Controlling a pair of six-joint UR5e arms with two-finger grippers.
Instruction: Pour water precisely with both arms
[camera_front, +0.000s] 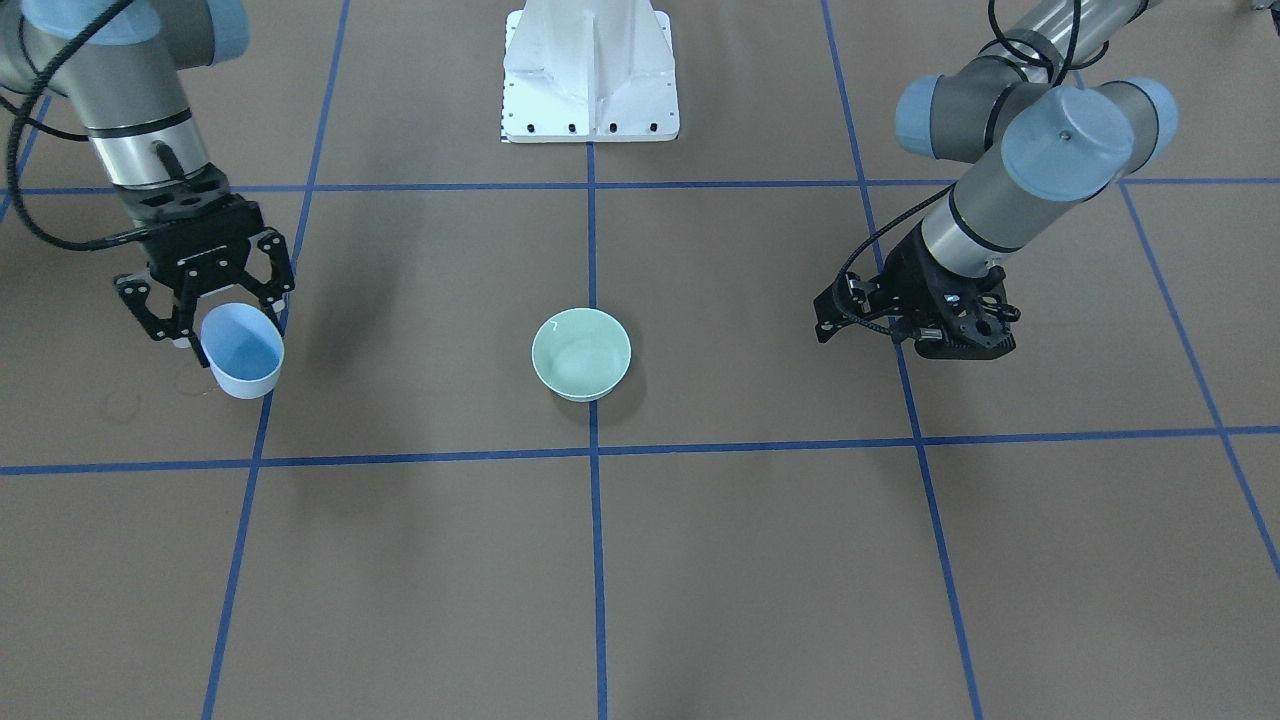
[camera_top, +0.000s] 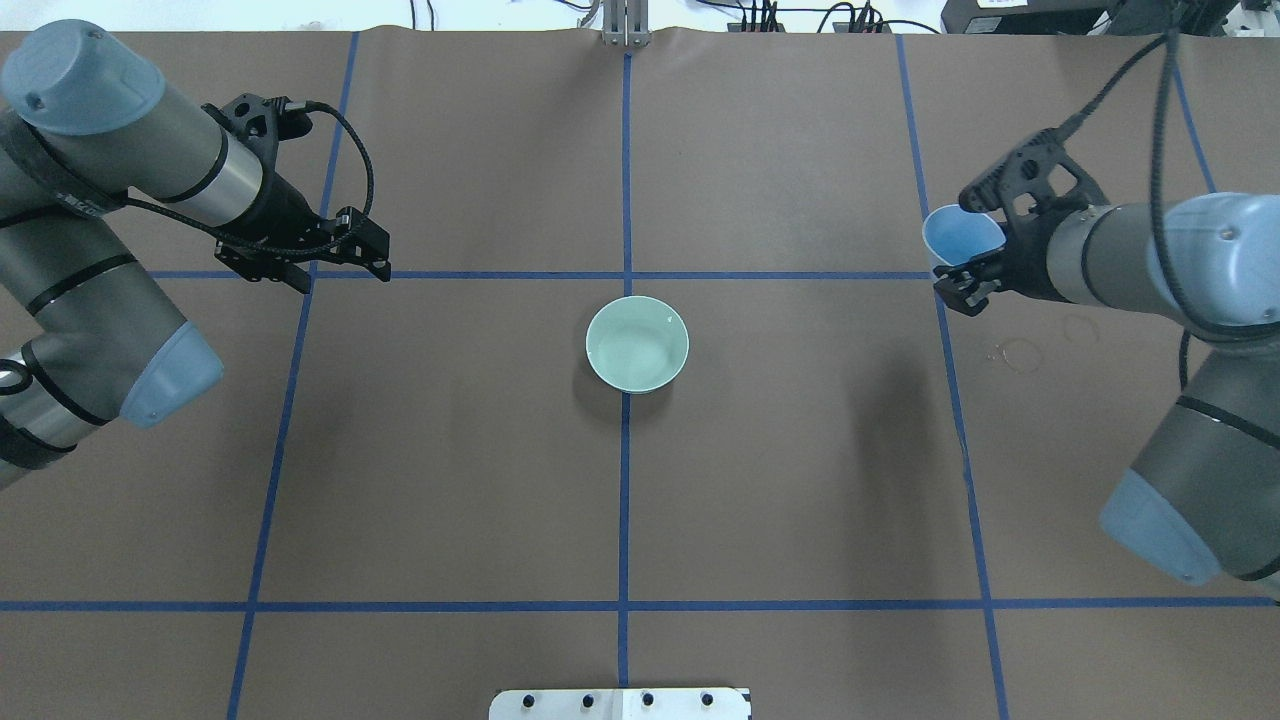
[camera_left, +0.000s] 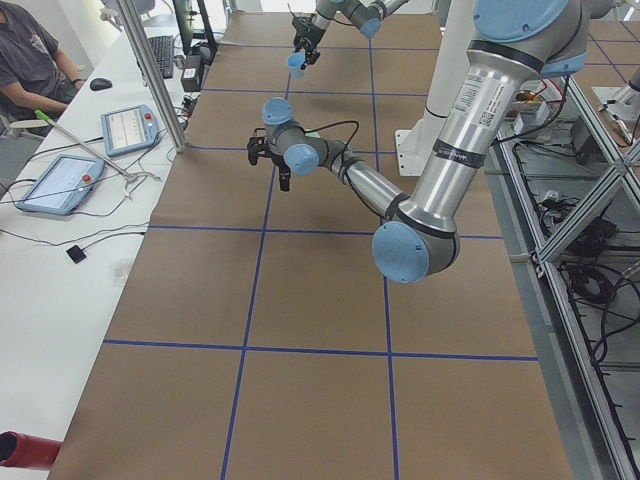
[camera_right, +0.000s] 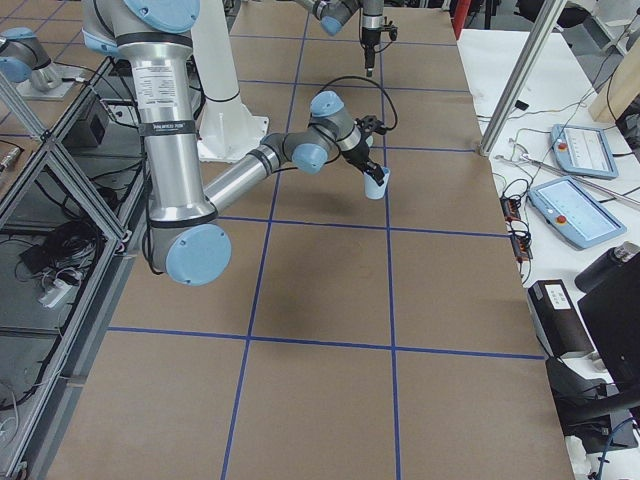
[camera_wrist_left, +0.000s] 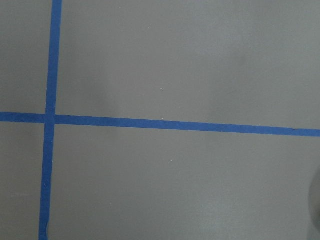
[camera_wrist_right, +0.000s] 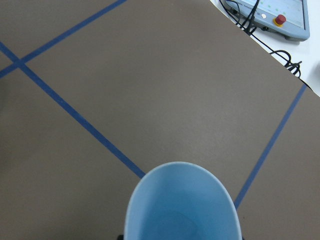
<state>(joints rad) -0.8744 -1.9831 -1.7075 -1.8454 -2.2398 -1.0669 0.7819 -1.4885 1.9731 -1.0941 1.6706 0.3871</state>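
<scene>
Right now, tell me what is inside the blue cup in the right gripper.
The blue cup in the right gripper shows only a faint ripple at its bottom, probably a little clear water. Nothing solid shows; the near inner wall lies outside the picture.

I see a brown bench (camera_top: 450, 480) crossed by a blue tape grid (camera_top: 800, 604), a mint-green bowl (camera_top: 600, 340), a light-blue cup (camera_front: 245, 383) and a white pedestal (camera_front: 590, 70).

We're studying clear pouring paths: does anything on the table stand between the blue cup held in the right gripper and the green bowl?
Nothing visible does. Between the blue cup and the green bowl lies only bare brown table, crossed by blue tape lines.
</scene>
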